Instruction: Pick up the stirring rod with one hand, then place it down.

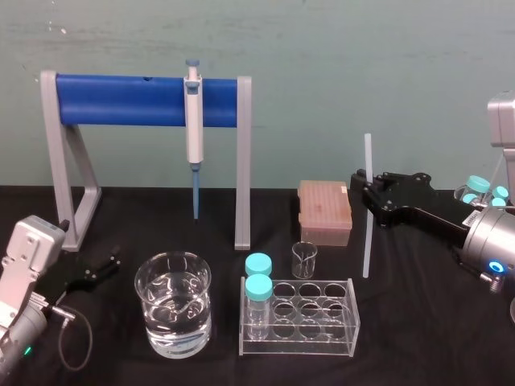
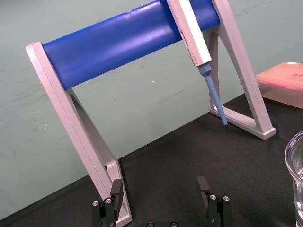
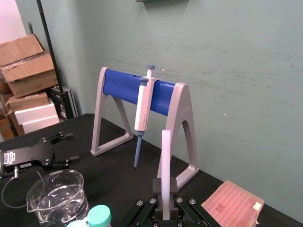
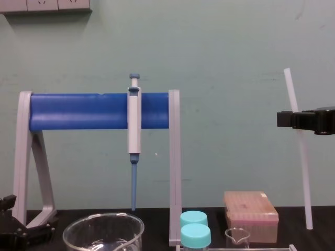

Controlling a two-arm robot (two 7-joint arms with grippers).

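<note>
**Head view, right of centre: rod gripped upright, set-down yet to come**

Head view puts the stirring rod (image 1: 367, 233) right of centre, standing almost vertical. The right gripper (image 1: 364, 190) reaches in from the right edge and is clamped on it above its middle. In the right wrist view the two fingers press flat against either side of the translucent shaft. In the chest view the rod leans a little, top toward the frame's left. Its lower end hangs low over the black table (image 1: 418, 322); whether it touches cannot be told.

Just left of the rod sits the pink tip box (image 1: 325, 211). The small glass beaker (image 1: 304, 259) and the clear tube rack (image 1: 298, 315) lie toward lower centre. At lower left the left gripper (image 1: 98, 270) rests on the table, fingers apart, idle.

The pick-up looks done, so placing is the step in hand. The next move calls for lowering the rod and tipping it flat onto the bare cloth right of the rack. It should stay clear of the tip box and beaker, and the fingers should part only once it is lying down. Being round, it may roll.
</note>
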